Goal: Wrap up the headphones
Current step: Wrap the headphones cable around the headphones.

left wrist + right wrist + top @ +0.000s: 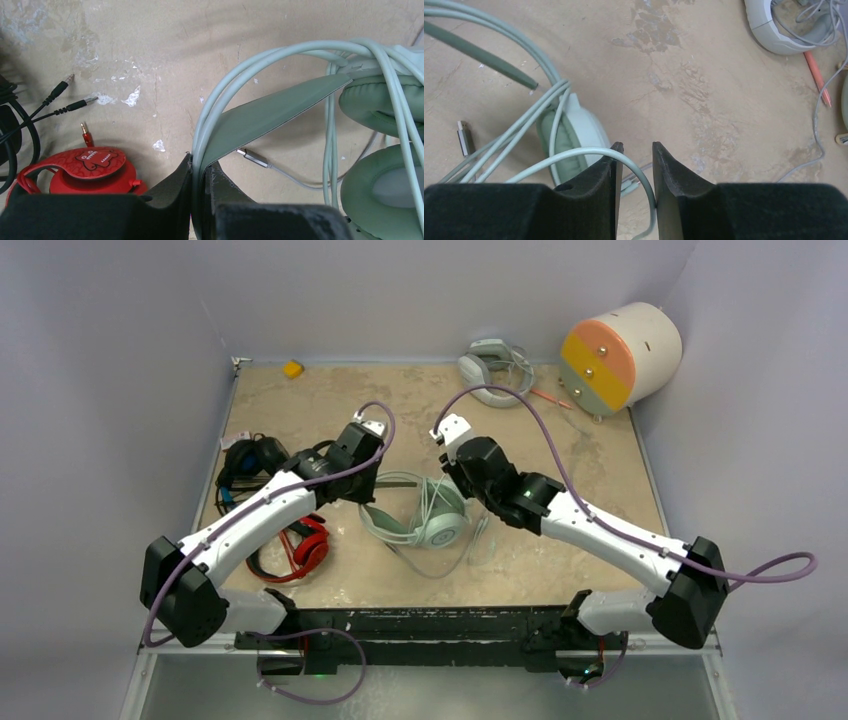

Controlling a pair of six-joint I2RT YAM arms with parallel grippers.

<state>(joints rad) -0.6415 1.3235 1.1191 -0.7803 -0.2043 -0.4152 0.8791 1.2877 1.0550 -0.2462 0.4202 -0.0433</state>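
Holds the mint-green headphones (440, 525) by the headband (270, 117) in the clamped left gripper (201, 169), mid tabletop (580, 470). Has the right gripper (635, 165) parted, cable (574, 154) slack between its jaws. Seems light: springy band, limp slippery cable, best pinched near its plug (464, 136).

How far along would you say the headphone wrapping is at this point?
Two headsets look finished. In hand: the mint-green headset, its headband pinched by the left gripper, several cable loops over the band, and the right gripper open around the loose cable. Left: its plug end on the table. Done: the red-and-black headset and the black-and-blue headset, whose cables are wound around them.
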